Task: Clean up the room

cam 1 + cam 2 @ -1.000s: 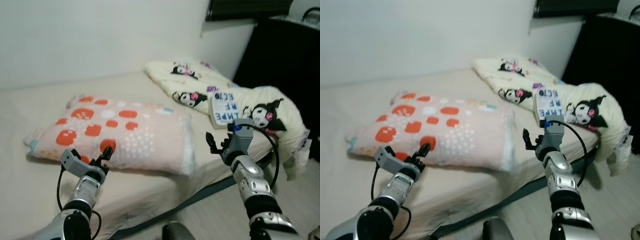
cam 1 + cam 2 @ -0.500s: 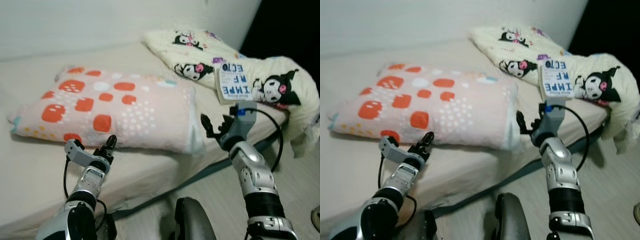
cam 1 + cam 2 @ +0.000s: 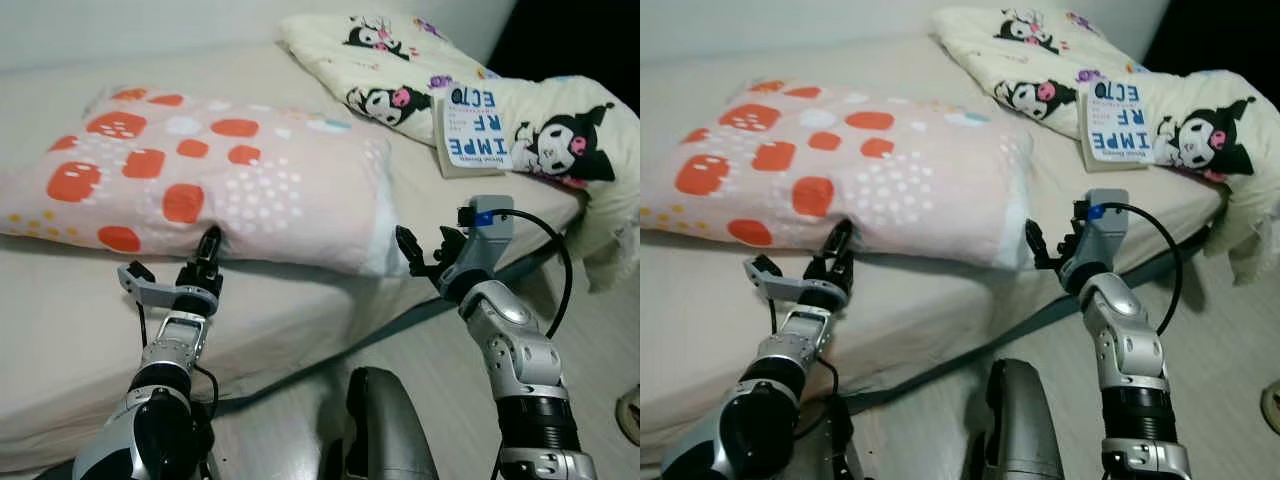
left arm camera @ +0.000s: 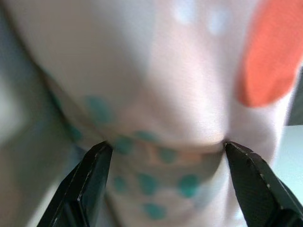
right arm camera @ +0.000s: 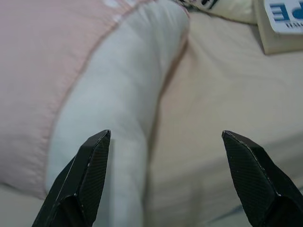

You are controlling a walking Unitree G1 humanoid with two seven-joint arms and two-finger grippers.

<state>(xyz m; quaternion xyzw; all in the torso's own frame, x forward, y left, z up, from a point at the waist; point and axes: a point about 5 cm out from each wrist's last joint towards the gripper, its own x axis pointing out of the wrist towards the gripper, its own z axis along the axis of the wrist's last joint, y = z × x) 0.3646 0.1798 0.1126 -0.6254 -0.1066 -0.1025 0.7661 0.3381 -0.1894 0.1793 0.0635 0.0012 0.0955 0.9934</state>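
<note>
Spotted pillow (image 3: pixel 210 175) on beige bed (image 3: pixel 70 300)

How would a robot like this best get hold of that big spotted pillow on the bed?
Probably by the pillow's near long edge and right end, coming from the bedside. It lies flat, too thick to span, so soft edges pinch best. The left gripper is open at the near edge, the right gripper open beside the white end.

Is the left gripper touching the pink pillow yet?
Touching. In the left wrist view, both fingers of the left gripper press into the pillow's edge, which bulges between them.
</note>
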